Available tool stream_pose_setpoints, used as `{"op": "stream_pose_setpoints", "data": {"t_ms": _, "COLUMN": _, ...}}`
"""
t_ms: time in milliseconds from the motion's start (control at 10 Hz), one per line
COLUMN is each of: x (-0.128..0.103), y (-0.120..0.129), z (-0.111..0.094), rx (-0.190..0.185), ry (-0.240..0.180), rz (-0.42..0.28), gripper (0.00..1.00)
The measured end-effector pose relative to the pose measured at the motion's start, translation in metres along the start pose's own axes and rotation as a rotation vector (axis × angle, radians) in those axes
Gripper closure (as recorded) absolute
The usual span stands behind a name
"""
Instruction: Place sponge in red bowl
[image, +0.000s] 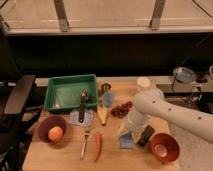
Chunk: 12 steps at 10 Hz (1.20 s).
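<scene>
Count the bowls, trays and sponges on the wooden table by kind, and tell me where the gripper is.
Bowls: 2 (purple bowl, red bowl)
Trays: 1 (green tray)
Sponges: 1 (the sponge, light blue)
Total: 4
The gripper is at the sponge, left of the red bowl.
</scene>
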<state>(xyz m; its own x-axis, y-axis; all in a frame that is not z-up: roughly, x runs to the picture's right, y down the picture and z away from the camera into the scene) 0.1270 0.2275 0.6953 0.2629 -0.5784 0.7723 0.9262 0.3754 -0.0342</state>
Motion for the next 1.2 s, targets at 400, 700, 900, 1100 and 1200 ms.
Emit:
{"op": "stream_pose_setpoints", "data": {"t_ms": 400, "x": 0.016, "y": 0.073, "z": -0.044, "rx": 0.006, "ry": 0.027, "rz": 0.187, "gripper": 1.0}}
{"op": "stream_pose_setpoints", "data": {"t_ms": 700, "x": -0.002, "y": 0.14, "z": -0.042, "rx": -0.002, "ry": 0.002, "rz": 0.364, "gripper": 0.85}}
{"op": "stream_pose_setpoints", "data": {"t_ms": 900, "x": -0.022, "y": 0.173, "z": -0.028, "rx": 0.004, "ry": -0.029, "rz": 0.453, "gripper": 0.67}}
{"op": "stream_pose_setpoints", "data": {"t_ms": 1100, "x": -0.029, "y": 0.189, "z": -0.011, "rx": 0.026, "ry": -0.029, "rz": 0.509, "gripper": 0.47}}
{"op": "stream_pose_setpoints", "data": {"t_ms": 1200, "x": -0.03, "y": 0.197, "z": -0.011, "rx": 0.033, "ry": -0.017, "rz": 0.528, "gripper": 0.36}}
